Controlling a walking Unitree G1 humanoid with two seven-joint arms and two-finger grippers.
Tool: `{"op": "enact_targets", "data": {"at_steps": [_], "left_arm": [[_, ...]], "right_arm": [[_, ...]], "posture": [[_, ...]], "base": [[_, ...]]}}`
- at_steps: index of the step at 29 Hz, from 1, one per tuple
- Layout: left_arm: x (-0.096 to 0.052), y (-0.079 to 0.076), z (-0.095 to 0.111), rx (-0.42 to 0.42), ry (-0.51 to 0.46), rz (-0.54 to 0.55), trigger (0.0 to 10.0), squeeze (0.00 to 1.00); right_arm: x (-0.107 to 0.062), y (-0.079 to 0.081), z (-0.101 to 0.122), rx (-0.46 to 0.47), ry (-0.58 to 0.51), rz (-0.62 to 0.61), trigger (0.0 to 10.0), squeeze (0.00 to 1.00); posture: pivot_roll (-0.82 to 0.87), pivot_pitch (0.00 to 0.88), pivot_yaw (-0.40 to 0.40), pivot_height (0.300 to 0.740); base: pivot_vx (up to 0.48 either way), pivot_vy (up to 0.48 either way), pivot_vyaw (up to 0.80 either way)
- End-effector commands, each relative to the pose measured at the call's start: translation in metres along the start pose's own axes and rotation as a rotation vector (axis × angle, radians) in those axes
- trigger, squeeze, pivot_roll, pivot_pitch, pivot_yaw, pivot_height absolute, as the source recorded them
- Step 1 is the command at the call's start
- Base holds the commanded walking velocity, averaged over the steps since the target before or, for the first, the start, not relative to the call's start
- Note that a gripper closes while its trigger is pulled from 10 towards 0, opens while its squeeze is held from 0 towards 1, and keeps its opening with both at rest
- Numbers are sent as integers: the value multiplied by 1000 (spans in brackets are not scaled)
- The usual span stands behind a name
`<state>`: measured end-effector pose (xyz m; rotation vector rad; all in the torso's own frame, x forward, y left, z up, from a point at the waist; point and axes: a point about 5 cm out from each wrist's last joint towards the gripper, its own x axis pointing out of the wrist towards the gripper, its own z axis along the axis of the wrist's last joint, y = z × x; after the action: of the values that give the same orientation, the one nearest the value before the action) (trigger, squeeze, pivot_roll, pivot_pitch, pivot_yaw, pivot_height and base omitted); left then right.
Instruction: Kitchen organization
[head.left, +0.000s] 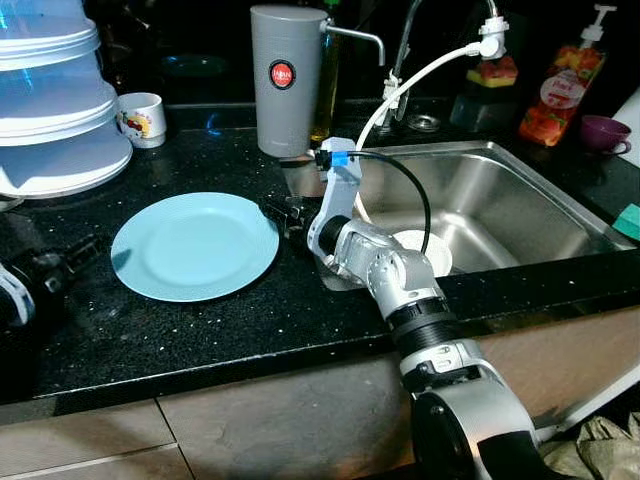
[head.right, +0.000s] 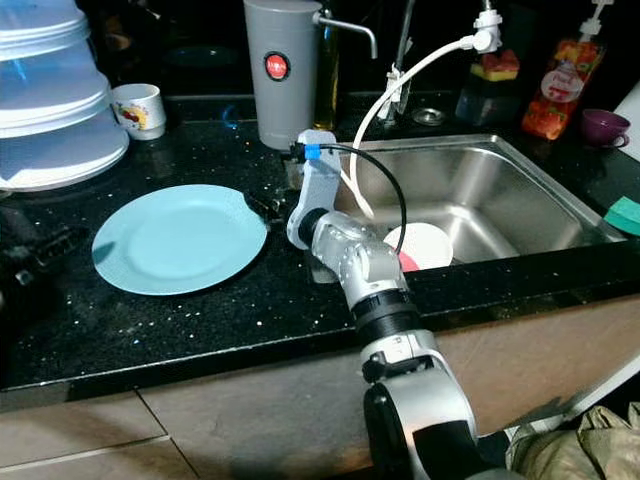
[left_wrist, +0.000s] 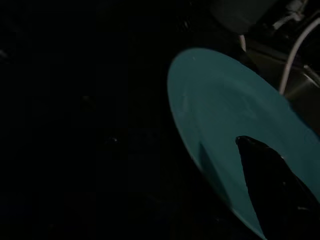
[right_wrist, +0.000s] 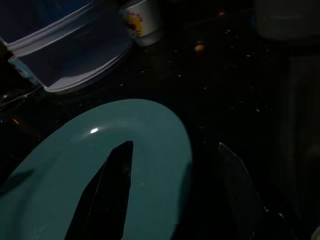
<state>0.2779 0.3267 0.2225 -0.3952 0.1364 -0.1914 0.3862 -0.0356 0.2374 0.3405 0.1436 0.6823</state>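
Note:
A light blue plate (head.left: 195, 245) lies flat on the black countertop (head.left: 200, 330). My right gripper (head.left: 283, 212) is at the plate's right edge, low over the counter and open. In the right wrist view one of its fingers (right_wrist: 105, 195) hangs over the plate (right_wrist: 75, 165) and the other is outside the rim over the dark counter. My left gripper (head.left: 80, 250) is moving just off the plate's left edge, and the left wrist view looks across the plate (left_wrist: 225, 115) towards the sink.
Stacked translucent lidded containers (head.left: 55, 100) and a white mug (head.left: 142, 118) stand at the back left. A grey jug (head.left: 287, 80) stands behind the plate. The steel sink (head.left: 500, 195) on the right holds a white dish (head.left: 432, 252). A soap bottle (head.left: 562, 85) and a purple cup (head.left: 603, 132) stand behind the sink.

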Motion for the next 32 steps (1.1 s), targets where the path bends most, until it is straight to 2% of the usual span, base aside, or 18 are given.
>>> {"op": "enact_targets", "data": {"at_steps": [1, 2, 4, 5, 6, 7, 9, 10, 11, 12, 20, 21, 22, 23, 25, 26, 27, 32], "left_arm": [[6, -2, -9, -49, 47, -26, 10000, 106], [8, -2, -10, -58, 61, -24, 10000, 0], [9, -1, -10, -64, 71, -22, 10000, 0], [11, -1, -10, -83, 76, -18, 10000, 0], [15, 0, -11, -105, 86, -14, 10000, 0], [15, 0, -11, -105, 86, -14, 10000, 0], [18, 0, -13, -123, 96, -12, 10000, 0], [19, 1, -14, -135, 102, -10, 10000, 0], [20, 2, -14, -142, 107, -8, 10000, 0], [22, 2, -17, -149, 122, -8, 10000, 0], [26, -2, -23, -158, 145, -30, 10000, 0], [27, -3, -23, -157, 146, -33, 10000, 0], [27, -4, -23, -156, 146, -35, 10000, 0], [28, -5, -23, -156, 146, -38, 10000, 0], [28, -5, -24, -156, 148, -43, 10000, 0], [29, -5, -24, -156, 149, -44, 10000, 0], [30, -6, -24, -154, 151, -47, 10000, 0], [32, -7, -24, -145, 153, -52, 10000, 0]], "right_arm": [[0, 1, 2, 53, 1, 8, 10000, 0], [-1, 1, 2, 84, -1, 7, 10000, 0], [-1, 1, 3, 106, -3, 7, 10000, 0], [-1, 2, 3, 170, -6, 9, 10000, 0], [-1, 2, 5, 299, -3, 18, 10000, 0], [-1, 2, 5, 299, -3, 18, 10000, 0], [-2, 4, 4, 360, 20, 45, 10000, 0], [-3, 6, 2, 357, 40, 68, 10000, 184], [-3, 7, 1, 353, 54, 83, 10000, 1000], [-4, 11, -2, 311, 76, 99, 10000, 1000], [-3, 17, -7, 256, 114, 96, 10000, 1000], [-3, 18, -7, 244, 118, 94, 10000, 910], [-3, 18, -7, 235, 121, 92, 10000, 910], [-3, 18, -7, 223, 124, 90, 10000, 773], [-3, 18, -8, 205, 125, 82, 10000, 255], [-4, 18, -8, 201, 125, 79, 10000, 255], [-4, 17, -7, 196, 121, 71, 10000, 16], [-5, 12, -5, 166, 111, 39, 10000, 0]], "posture": [[67, 90, -60, 740], [63, 95, -55, 740], [62, 97, -53, 740], [58, 99, -49, 740], [54, 108, -47, 740], [54, 108, -47, 740], [51, 113, -47, 740], [48, 116, -49, 740], [47, 119, -49, 740], [45, 119, -51, 740], [43, 110, -59, 740], [44, 103, -61, 740], [44, 103, -61, 740], [43, 99, -61, 740], [43, 99, -61, 740], [43, 99, -61, 740], [44, 98, -61, 740], [41, 110, -59, 740]], "base": [[0, 0, 0], [0, 0, 0], [0, 0, 0], [0, 0, 0], [0, 0, 0], [0, 0, 0], [0, 0, 0], [0, 0, 0], [0, 0, 0], [0, 0, 0], [0, 0, 0], [0, 0, 0], [0, 0, 0], [0, 0, 0], [0, 0, 0], [0, 0, 0], [0, 0, 0], [0, 0, 0]]}}
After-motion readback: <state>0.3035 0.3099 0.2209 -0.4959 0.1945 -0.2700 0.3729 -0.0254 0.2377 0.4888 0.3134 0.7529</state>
